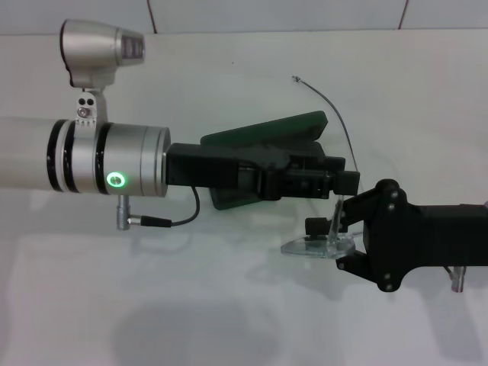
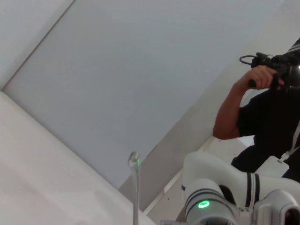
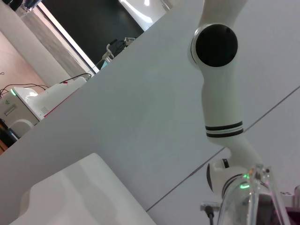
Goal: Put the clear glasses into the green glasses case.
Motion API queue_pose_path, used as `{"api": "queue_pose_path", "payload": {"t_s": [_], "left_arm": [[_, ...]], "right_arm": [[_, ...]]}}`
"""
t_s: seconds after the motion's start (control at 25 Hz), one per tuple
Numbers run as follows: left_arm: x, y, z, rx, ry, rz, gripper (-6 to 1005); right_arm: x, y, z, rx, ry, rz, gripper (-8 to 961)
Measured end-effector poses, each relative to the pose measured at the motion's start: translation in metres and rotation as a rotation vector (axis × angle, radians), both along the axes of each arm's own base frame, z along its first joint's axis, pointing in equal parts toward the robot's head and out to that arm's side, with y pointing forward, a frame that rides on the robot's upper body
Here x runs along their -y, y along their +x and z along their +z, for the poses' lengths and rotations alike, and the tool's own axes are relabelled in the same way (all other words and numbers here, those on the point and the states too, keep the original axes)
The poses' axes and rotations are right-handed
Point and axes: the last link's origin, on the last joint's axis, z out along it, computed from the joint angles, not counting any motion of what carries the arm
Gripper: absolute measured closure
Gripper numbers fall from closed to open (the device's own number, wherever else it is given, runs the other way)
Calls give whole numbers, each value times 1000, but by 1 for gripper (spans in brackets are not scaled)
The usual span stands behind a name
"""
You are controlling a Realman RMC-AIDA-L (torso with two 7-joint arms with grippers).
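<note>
The green glasses case lies open at the middle of the white table, lid raised, with a strip of its base showing below my left arm. My left gripper reaches across the case from the left and hides its inside. The clear glasses hang just in front of and to the right of the case, one thin arm sticking up. My right gripper is shut on them from the right. The glasses also show as a clear arm tip in the left wrist view and a transparent frame in the right wrist view.
A thin dark cable curls on the table behind the case. The table's back edge meets a tiled wall. A person holding a camera stands beyond the table.
</note>
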Motion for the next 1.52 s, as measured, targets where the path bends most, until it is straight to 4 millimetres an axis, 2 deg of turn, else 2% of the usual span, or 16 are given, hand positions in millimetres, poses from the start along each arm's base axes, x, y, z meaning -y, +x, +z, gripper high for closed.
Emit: {"api": "queue_pose_path", "payload": {"t_s": [0.24, 0.36, 0.56, 0.72, 0.96, 1.04, 1.16, 1.36, 1.52], "left_arm": [[-9, 1, 15, 33, 71, -4, 417], [-16, -12, 28, -2, 160, 13, 417], [-30, -47, 45, -101, 313, 87, 417], [-34, -61, 40, -160, 401, 104, 417], [-34, -44, 17, -159, 469, 0, 418], [-36, -30, -2, -150, 498, -74, 418], [-38, -19, -11, -111, 521, -111, 418], [-38, -8, -11, -26, 610, -150, 418], [-33, -8, -8, 28, 670, -162, 418]], "right_arm": [[0, 2, 0, 2, -3, -11, 826], [0, 2, 2, -10, -4, -19, 826], [4, -2, 8, -66, -21, -8, 826], [9, -10, 9, -117, -77, 16, 826], [2, -34, -2, -202, -237, -26, 827], [-2, -41, -6, -217, -275, -50, 827], [-5, -47, -11, -213, -327, -88, 827], [-10, -54, -19, -190, -402, -177, 827], [-12, -55, -21, -189, -448, -248, 827]]}}
